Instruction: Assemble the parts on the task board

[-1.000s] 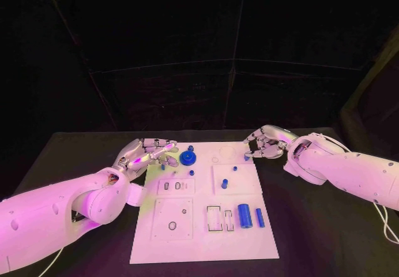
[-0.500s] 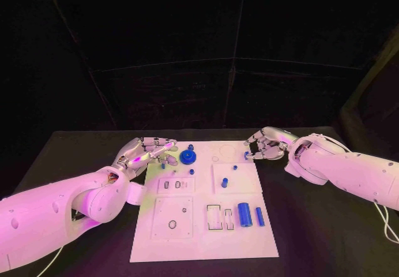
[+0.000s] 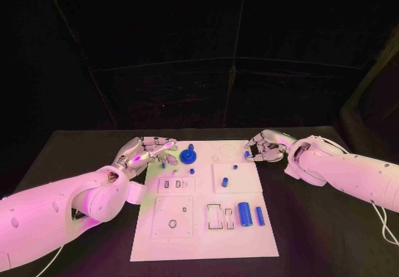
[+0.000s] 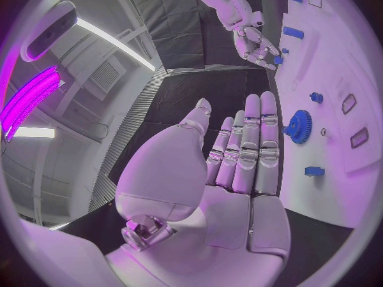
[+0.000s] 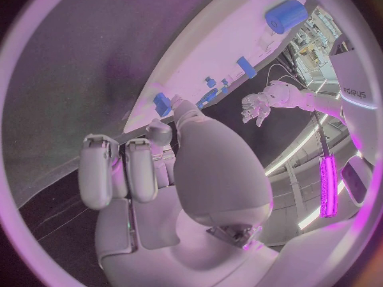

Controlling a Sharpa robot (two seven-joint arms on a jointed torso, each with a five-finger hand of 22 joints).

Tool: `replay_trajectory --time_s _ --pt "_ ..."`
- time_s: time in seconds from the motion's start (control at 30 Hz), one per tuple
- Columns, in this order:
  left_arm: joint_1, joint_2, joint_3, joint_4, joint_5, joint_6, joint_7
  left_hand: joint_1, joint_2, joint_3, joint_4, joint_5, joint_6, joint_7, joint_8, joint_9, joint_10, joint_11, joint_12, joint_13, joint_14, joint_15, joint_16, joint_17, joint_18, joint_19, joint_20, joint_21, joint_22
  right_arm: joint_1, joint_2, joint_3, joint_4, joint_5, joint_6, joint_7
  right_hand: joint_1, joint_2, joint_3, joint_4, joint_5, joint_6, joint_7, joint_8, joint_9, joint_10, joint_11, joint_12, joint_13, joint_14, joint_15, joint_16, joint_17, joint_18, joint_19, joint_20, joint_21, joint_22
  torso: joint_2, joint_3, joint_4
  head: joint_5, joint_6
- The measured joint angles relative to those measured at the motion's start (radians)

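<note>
The white task board (image 3: 208, 231) lies in the middle of the black table (image 3: 75, 156). The left hand (image 3: 148, 151) floats by the board's far left corner, fingers straight and holding nothing. A blue gear (image 3: 188, 156) stands just beside it. The right hand (image 3: 264, 147) reaches around a small blue part (image 3: 247, 154) at the board's far right edge. A fat blue cylinder (image 3: 244, 214) lies nearer, with nothing in the way.

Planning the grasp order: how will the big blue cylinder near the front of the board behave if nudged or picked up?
The big blue cylinder lies on its side on the flat task board, so a sideways nudge would probably roll it. It looks smooth and rigid, perhaps slippery between fingertips. Weight cannot be judged.
</note>
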Motion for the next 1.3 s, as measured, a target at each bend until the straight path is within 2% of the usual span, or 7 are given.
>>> replay_trajectory --time_s 0.17,0.4,0.93,1.13,1.2,1.3 --pt "0.000 0.000 0.000 0.000 0.000 0.000 0.000 0.000 0.000 0.000 0.000 0.000 0.000 0.000 0.000 0.000 0.000 0.000 0.000 0.000 0.000 0.000 0.000 0.000 0.000 0.000 0.000 0.000 0.000 -0.001 0.005 0.000 -0.007 0.001 0.003 0.001 0.011 0.011 0.003 -0.009 -0.002 0.021 -0.001 0.007 0.003 0.004 -0.004 0.006 0.007 0.000 0.000 0.000 0.001 0.000 0.000 0.000 0.000 0.000 0.000 0.0003 0.0000 0.000 -0.001" --pt "0.000 0.000 0.000 -0.001 0.000 0.001 0.000 0.000 0.000 0.000 0.000 0.000 0.000 0.000 0.000 0.000 0.000 0.000 0.000 0.000 0.000 0.000 0.000 0.000 0.000 0.000 0.000 0.000 0.000 -0.003 0.015 0.000 -0.015 0.001 0.008 0.003 0.027 0.038 0.023 -0.028 -0.055 0.066 -0.008 0.023 0.006 0.013 -0.012 0.020 0.018 0.000 0.000 0.004 0.001 0.000 0.000 0.000 0.000 0.000 0.000 0.0005 0.0000 -0.001 -0.002" --pt "0.000 0.000 0.000 -0.001 0.000 0.001 0.000 0.000 0.000 0.000 0.000 0.000 0.000 0.000 0.000 0.000 0.000 0.000 0.000 0.000 0.000 0.000 0.000 0.000 0.000 0.000 0.000 0.000 0.000 -0.008 0.022 0.000 -0.024 -0.002 0.021 0.004 0.027 0.038 0.031 -0.037 -0.057 0.094 -0.016 0.030 0.007 0.018 -0.018 0.028 0.028 -0.001 -0.001 0.008 0.001 0.000 0.004 -0.004 0.000 0.000 0.000 0.0005 -0.0002 -0.002 -0.006" --pt "0.000 -0.001 0.000 -0.002 0.000 0.001 -0.001 0.000 0.000 0.000 0.000 0.000 0.000 0.000 0.000 0.000 0.000 0.000 0.000 0.000 0.000 0.000 0.000 0.000 0.000 0.000 0.000 0.000 0.000 -0.009 0.024 0.000 -0.023 -0.007 0.015 0.003 0.030 0.059 0.044 -0.049 -0.062 0.127 -0.025 0.045 0.009 0.027 -0.027 0.035 0.036 0.000 -0.008 0.012 0.001 0.000 0.011 -0.011 0.000 0.000 0.000 0.0005 -0.0003 -0.002 -0.008" --pt "0.000 -0.001 0.000 -0.002 0.000 0.001 -0.001 0.000 0.000 0.000 0.000 0.000 0.000 0.000 0.000 0.000 0.000 0.000 0.000 0.000 0.000 0.000 0.000 0.000 0.000 0.000 0.000 0.000 0.000 -0.009 0.024 0.000 -0.019 -0.008 0.007 0.002 0.028 0.067 0.052 -0.054 -0.075 0.139 -0.028 0.048 0.009 0.033 -0.033 0.041 0.041 0.000 -0.015 0.012 0.000 0.000 0.013 -0.013 0.002 0.000 0.000 0.0008 -0.0003 -0.002 -0.008" --pt "0.000 -0.001 0.000 -0.001 0.000 0.001 -0.001 0.000 0.000 0.000 0.000 0.000 0.000 0.000 0.000 0.000 0.000 0.000 0.000 0.000 0.000 0.000 0.000 0.000 0.000 0.000 0.000 0.000 0.000 -0.009 0.021 0.000 -0.006 -0.010 -0.014 0.000 0.027 0.075 0.066 -0.056 -0.082 0.152 -0.033 0.053 0.009 0.034 -0.034 0.043 0.046 0.000 -0.015 0.012 0.000 0.000 0.016 -0.016 0.005 0.000 0.000 0.0011 -0.0010 -0.002 -0.008"
